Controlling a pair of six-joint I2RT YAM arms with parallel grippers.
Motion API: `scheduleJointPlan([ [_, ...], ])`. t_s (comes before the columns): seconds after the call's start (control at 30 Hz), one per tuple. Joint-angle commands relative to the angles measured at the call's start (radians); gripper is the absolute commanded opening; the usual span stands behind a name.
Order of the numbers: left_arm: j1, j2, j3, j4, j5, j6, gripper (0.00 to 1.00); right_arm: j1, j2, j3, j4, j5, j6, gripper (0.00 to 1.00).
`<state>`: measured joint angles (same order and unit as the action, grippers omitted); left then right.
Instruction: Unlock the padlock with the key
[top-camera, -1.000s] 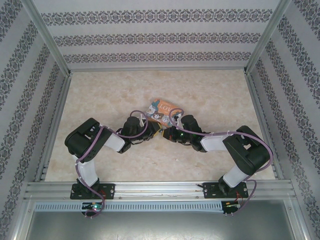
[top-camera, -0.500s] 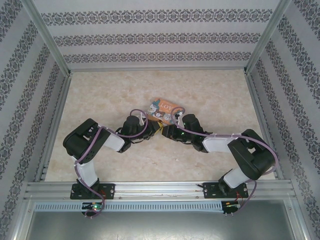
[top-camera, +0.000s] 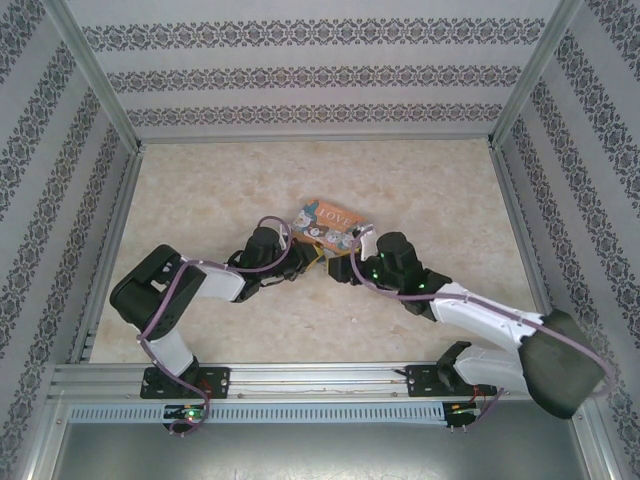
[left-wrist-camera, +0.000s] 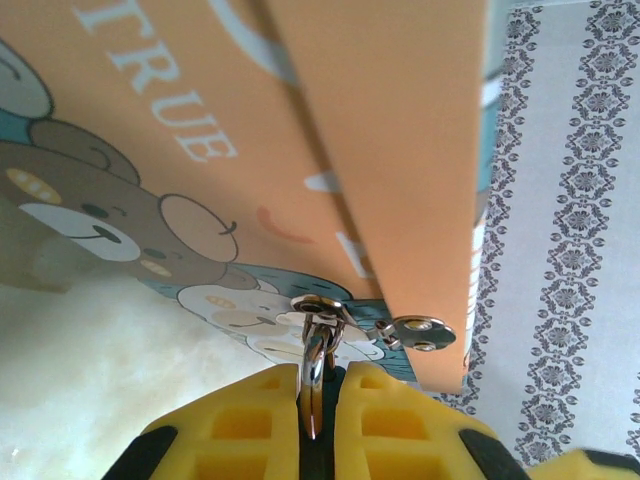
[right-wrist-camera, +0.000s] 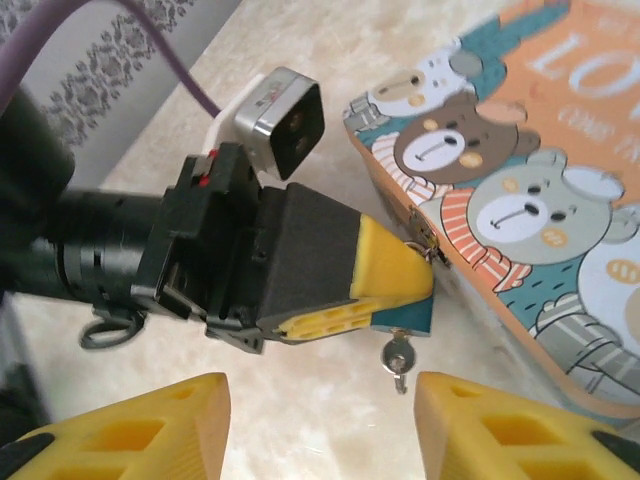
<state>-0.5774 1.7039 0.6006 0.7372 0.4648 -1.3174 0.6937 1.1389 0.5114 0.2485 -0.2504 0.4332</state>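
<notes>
The tiny teal padlock (right-wrist-camera: 410, 315) hangs at the front clasp of the orange cartoon tin (right-wrist-camera: 520, 190). My left gripper (right-wrist-camera: 392, 278) is shut on it, and only the body's lower edge shows below the yellow fingers. A small silver key (right-wrist-camera: 398, 357) sticks out of the padlock's underside. In the left wrist view the thin silvery shackle (left-wrist-camera: 314, 352) runs up from between my shut left gripper (left-wrist-camera: 318, 390) through the tin's clasp ring (left-wrist-camera: 318, 305). My right gripper (right-wrist-camera: 320, 420) is open, its fingers on either side of and a little short of the key. From above, the left gripper (top-camera: 312, 262) and right gripper (top-camera: 348, 268) meet by the tin (top-camera: 332, 220).
The tin's orange side (left-wrist-camera: 390, 150) looms close over the left wrist camera. A black cable loop hangs from the left arm. Patterned walls close the table in on three sides.
The right arm has swung its elbow low and out to the right, and its gripper has drawn back slightly from the padlock. The left arm has shifted a little, still holding the padlock.
</notes>
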Motion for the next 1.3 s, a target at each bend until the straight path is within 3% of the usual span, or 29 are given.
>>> scheduleJointPlan([
  [0.0, -0.016, -0.052, 0.037, -0.085, -0.009, -0.012, 0.05, 0.057, -0.078, -0.007, -0.091, 0.168, -0.335, 0.54],
  [0.23, -0.016, -0.091, 0.062, -0.180, -0.007, -0.017, 0.05, 0.206, -0.130, -0.062, -0.050, 0.383, -0.738, 0.56],
  [0.57, -0.016, -0.134, 0.058, -0.230, -0.003, -0.013, 0.04, 0.321, 0.016, -0.102, 0.160, 0.600, -1.073, 0.58],
  [0.77, -0.017, -0.137, 0.050, -0.216, 0.003, -0.026, 0.04, 0.327, 0.120, -0.092, 0.253, 0.628, -1.147, 0.51],
  [1.27, -0.017, -0.141, 0.048, -0.207, 0.012, -0.032, 0.04, 0.327, 0.313, -0.062, 0.432, 0.638, -1.157, 0.32],
])
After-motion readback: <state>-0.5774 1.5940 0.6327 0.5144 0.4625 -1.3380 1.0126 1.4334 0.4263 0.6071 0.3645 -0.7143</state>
